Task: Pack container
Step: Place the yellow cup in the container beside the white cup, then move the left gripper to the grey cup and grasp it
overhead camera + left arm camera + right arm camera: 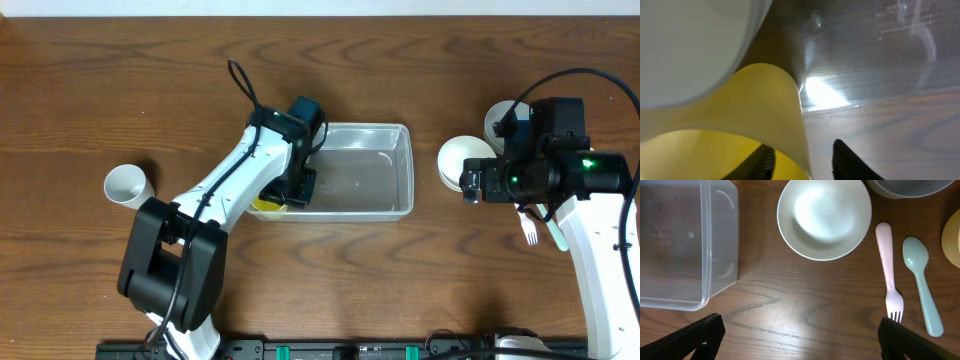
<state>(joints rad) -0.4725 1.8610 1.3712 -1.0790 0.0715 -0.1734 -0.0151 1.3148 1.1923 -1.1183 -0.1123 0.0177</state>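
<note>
The clear container (380, 175) stands mid-table and also shows in the right wrist view (705, 280). A yellow bowl (268, 206) sits at its near left corner. My left gripper (292, 188) is down at that corner. In the left wrist view its fingers (802, 150) straddle the yellow bowl's wall (760, 95), one inside and one outside, with gaps on both sides. A white rounded surface (690, 45) fills the upper left there. My right gripper (470, 182) is wide open and empty over bare wood (800, 330), near a white bowl (824, 217).
A white cup (128, 185) stands at the far left. At the right are the white bowl (458, 160), another bowl (500, 120) behind it, a pink-handled fork (888, 265), a pale green spoon (920, 280) and a yellow item (952, 230) at the edge.
</note>
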